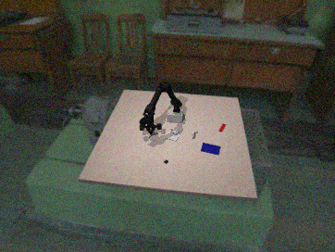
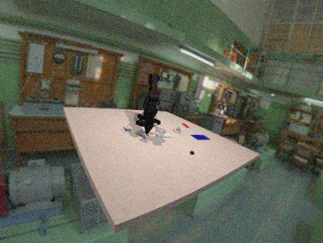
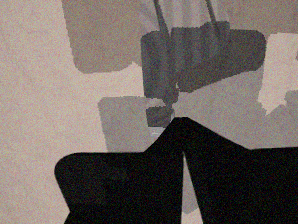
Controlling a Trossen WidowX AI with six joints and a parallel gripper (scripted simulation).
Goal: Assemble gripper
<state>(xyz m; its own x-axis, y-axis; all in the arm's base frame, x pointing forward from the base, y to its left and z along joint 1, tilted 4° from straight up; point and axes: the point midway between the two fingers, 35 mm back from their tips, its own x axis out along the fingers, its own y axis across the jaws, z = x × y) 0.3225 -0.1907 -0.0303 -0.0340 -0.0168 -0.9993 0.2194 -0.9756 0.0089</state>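
Observation:
My gripper (image 1: 151, 133) (image 2: 148, 133) (image 3: 180, 123) is shut, low over the table among pale grey parts. Its black fingers meet at their tips in the wrist view, with nothing visible between them. A ribbed grey part (image 3: 192, 12) shows ahead of the tips, partly in dark shadow. A pale part (image 1: 174, 135) (image 2: 161, 132) lies beside the gripper. Another small pale part (image 2: 127, 129) lies on its other side in the exterior view. A small grey part (image 1: 194, 134) (image 2: 178, 129) lies farther off. Which is base, jaw or housing plate, and whether any teeth mesh, I cannot tell.
A blue rectangle (image 1: 210, 148) (image 2: 200, 137) and a red strip (image 1: 222, 127) (image 2: 185, 125) lie on the table (image 1: 120, 167) (image 2: 134, 192). A small black object (image 1: 166, 161) (image 2: 192, 153) lies toward the front. Arm shadows cover the parts.

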